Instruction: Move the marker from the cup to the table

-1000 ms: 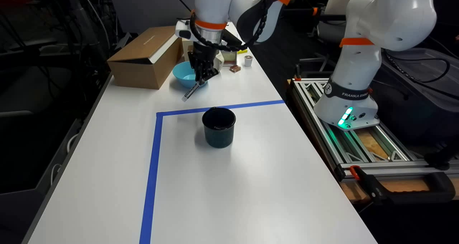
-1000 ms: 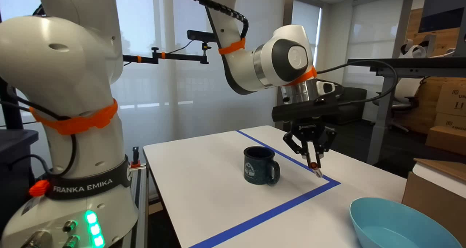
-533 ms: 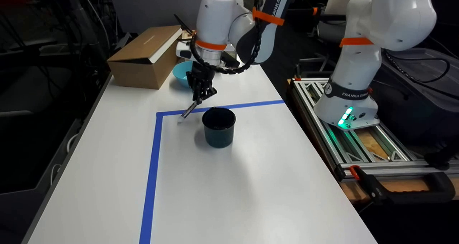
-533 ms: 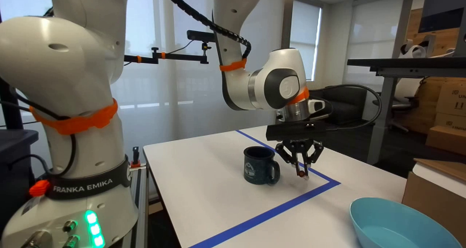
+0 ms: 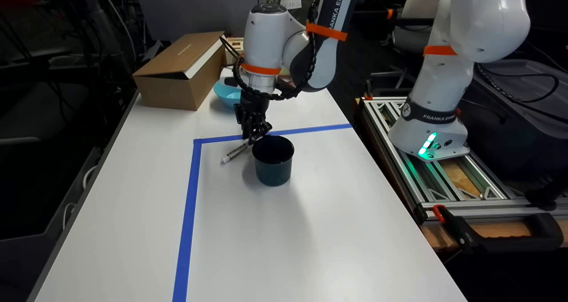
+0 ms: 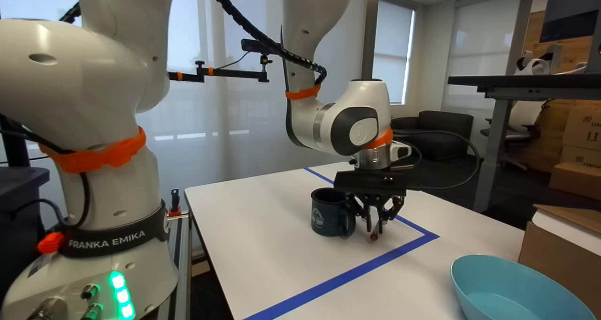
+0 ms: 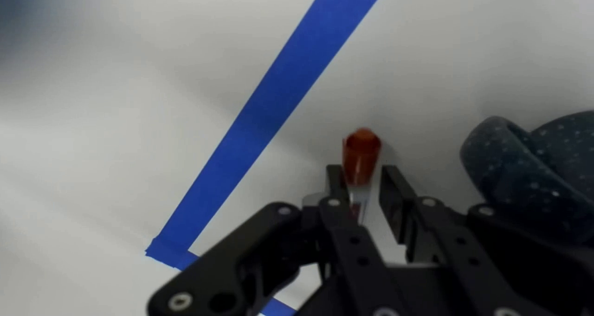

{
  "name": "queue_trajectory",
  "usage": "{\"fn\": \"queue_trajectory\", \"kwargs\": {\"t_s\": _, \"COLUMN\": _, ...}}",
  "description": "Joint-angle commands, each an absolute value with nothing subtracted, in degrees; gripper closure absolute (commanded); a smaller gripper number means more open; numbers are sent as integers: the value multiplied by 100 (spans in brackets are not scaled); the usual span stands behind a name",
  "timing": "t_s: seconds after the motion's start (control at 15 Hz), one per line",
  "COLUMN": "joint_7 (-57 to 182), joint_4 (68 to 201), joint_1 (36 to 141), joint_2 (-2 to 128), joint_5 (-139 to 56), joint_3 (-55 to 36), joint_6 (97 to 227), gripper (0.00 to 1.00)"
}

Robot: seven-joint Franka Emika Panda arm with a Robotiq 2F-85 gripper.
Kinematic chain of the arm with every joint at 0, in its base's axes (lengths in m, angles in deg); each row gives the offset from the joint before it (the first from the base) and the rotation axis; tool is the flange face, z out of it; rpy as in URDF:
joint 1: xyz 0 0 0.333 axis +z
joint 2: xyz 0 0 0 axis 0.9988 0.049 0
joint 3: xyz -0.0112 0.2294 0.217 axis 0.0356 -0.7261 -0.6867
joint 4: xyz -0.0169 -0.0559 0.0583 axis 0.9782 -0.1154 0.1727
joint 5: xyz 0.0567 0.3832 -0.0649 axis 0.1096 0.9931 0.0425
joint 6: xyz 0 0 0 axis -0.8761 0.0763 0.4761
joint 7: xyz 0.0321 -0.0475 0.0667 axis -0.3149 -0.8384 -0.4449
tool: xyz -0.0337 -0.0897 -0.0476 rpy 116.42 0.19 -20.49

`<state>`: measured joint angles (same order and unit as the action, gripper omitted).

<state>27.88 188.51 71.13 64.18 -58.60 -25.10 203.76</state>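
The marker (image 5: 234,153), pale with dark print and a red-orange end, is low at the white table (image 5: 266,249), inside the tape outline. I cannot tell if its whole length touches the table. Its red-orange end shows in an exterior view (image 6: 373,238) and the wrist view (image 7: 361,160). My gripper (image 7: 362,171) is down around the marker with its fingers apart. A gap shows between the marker and one finger (image 7: 393,186). The gripper (image 6: 374,228) is close beside the handle of the dark blue cup (image 6: 325,219), which stands upright. The cup's handle (image 7: 506,167) also shows in the wrist view.
Blue tape (image 5: 188,213) marks the table and has a corner near the gripper. A light blue bowl (image 6: 512,287) and a cardboard box (image 5: 177,71) stand beyond the tape. The cup is the nearest obstacle to the gripper.
My gripper has come down toward the table beside the cup with the marker. The marker now lies flatter, and its gap to a finger shows. The cup has shifted slightly away from the gripper.
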Motion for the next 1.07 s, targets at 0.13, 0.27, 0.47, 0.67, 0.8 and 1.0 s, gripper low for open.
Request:
{"fn": "queue_trajectory", "kwargs": {"t_s": 0.13, "joint_7": 2509, "joint_4": 18776, "joint_1": 6364, "joint_2": 6321, "joint_5": -5368, "joint_3": -3291, "joint_6": 19690, "gripper": 26}}
{"fn": "queue_trajectory", "kwargs": {"t_s": 0.27, "joint_7": 2473, "joint_4": 18763, "joint_1": 6159, "joint_2": 6178, "joint_5": -5149, "joint_3": -3574, "joint_6": 19329, "gripper": 10}}
{"fn": "queue_trajectory", "kwargs": {"t_s": 0.47, "joint_7": 2064, "joint_4": 18761, "joint_1": 6371, "joint_2": 5825, "joint_5": -4294, "joint_3": -3602, "joint_6": 18809, "gripper": 0}}
{"fn": "queue_trajectory", "kwargs": {"t_s": 0.67, "joint_7": 1791, "joint_4": 18821, "joint_1": 6779, "joint_2": 5221, "joint_5": -3667, "joint_3": -3356, "joint_6": 18149, "gripper": 0}}
{"fn": "queue_trajectory", "kwargs": {"t_s": 0.8, "joint_7": 1736, "joint_4": 18838, "joint_1": 7155, "joint_2": 4825, "joint_5": -3456, "joint_3": -3040, "joint_6": 17669, "gripper": 0}}
{"fn": "queue_trajectory", "kwargs": {"t_s": 1.0, "joint_7": 1939, "joint_4": 18844, "joint_1": 7750, "joint_2": 4268, "joint_5": -3626, "joint_3": -2478, "joint_6": 16916, "gripper": 0}}
